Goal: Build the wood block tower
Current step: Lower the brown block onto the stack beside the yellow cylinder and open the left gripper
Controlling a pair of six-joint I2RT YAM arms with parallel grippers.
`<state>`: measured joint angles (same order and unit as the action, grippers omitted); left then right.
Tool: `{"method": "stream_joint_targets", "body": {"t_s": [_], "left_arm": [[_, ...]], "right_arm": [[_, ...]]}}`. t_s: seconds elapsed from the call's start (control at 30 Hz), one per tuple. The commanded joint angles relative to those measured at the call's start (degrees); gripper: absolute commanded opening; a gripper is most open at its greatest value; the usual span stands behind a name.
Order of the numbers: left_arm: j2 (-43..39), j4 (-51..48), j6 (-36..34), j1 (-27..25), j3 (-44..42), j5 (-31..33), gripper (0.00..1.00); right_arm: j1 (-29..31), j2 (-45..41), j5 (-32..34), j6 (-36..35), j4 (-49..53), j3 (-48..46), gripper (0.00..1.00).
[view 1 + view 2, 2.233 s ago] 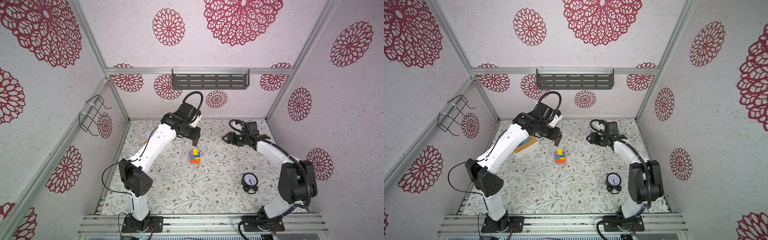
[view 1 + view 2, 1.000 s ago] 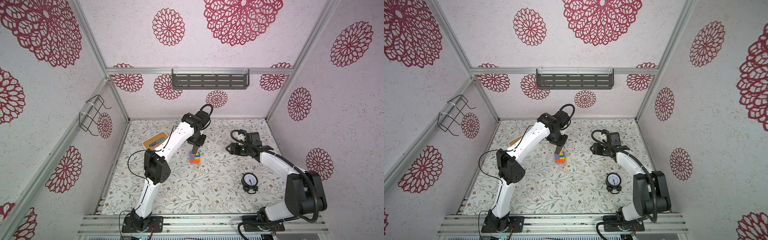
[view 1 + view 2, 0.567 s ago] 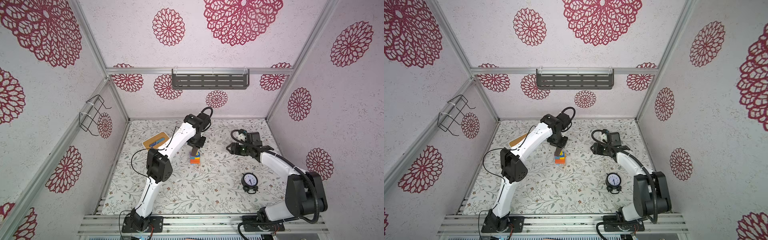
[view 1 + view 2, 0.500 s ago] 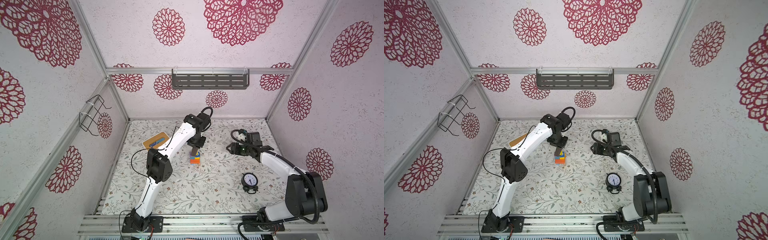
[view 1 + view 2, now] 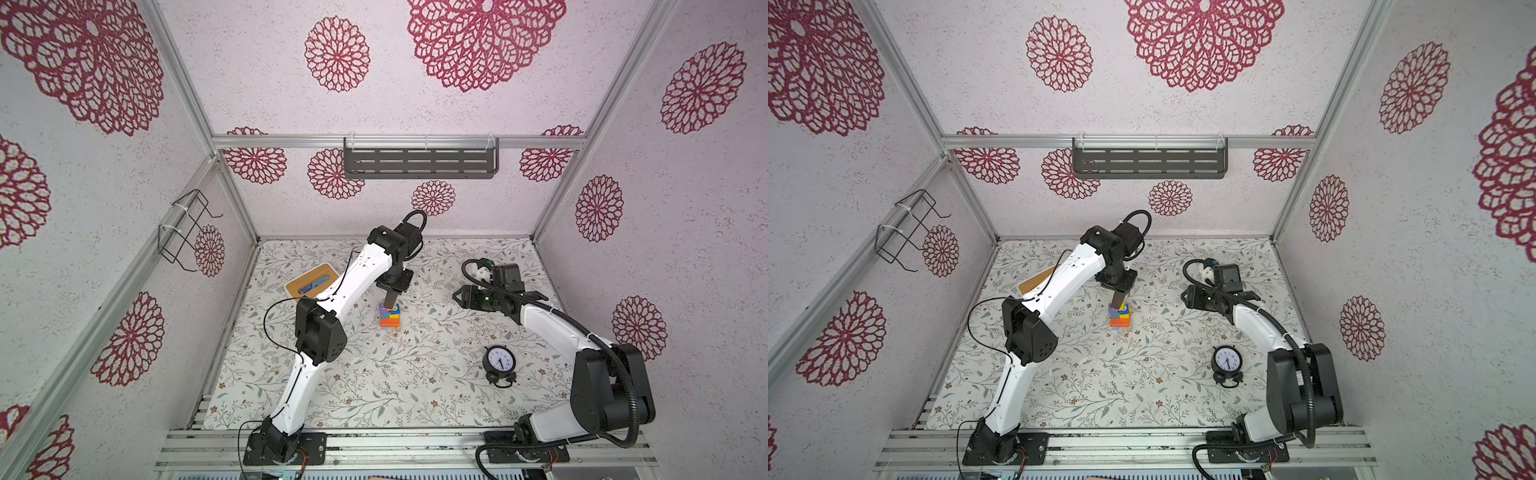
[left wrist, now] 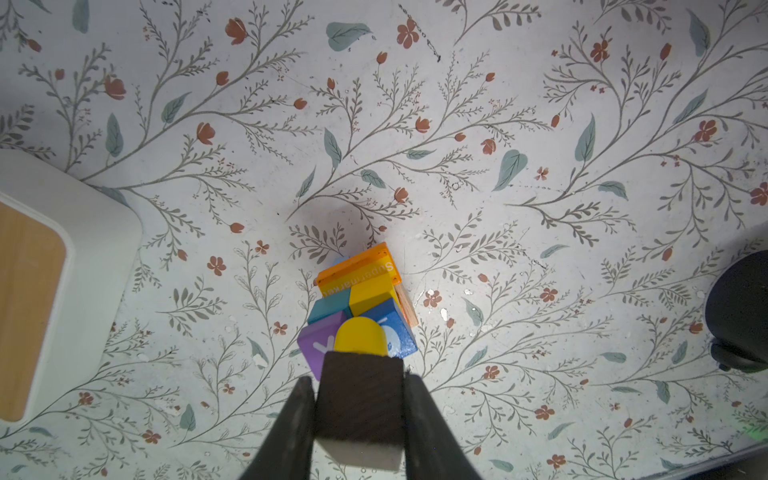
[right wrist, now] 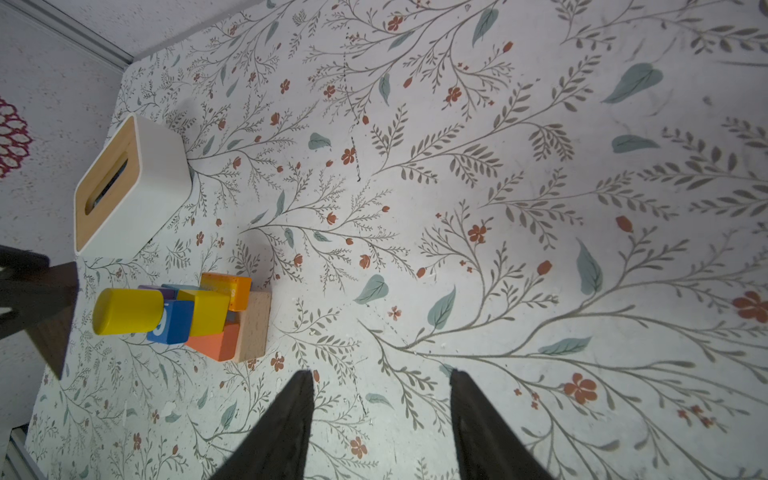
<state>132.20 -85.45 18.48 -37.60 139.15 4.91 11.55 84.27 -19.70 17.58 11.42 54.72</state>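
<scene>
At the far left of the counter sits a white box with a wooden lid. Near the middle, the left fingers are clamped on a dark brown bar, which points down just above the tower. The tower is a narrow stack of wood blocks standing mid-counter: a tan base, orange, yellow and teal layers, purple and blue cubes, and a yellow cylinder on top. Further right, the right fingers hang apart over bare counter, well clear of the tower. A black alarm clock stands nearer, at the right.
</scene>
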Motion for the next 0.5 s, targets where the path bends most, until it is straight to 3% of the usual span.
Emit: {"method": "stream_joint_targets", "body": {"t_s": [0.0, 0.47], "left_arm": [[1.5, -1.1, -0.2, 0.2, 1.2, 0.2, 0.21], [2.2, -1.6, -0.2, 0.1, 1.0, 1.6, 0.21]], "right_arm": [[0.0, -1.8, 0.2, -1.0, -0.6, 0.3, 0.56], [0.0, -1.8, 0.2, -1.0, -0.8, 0.0, 0.55]]}}
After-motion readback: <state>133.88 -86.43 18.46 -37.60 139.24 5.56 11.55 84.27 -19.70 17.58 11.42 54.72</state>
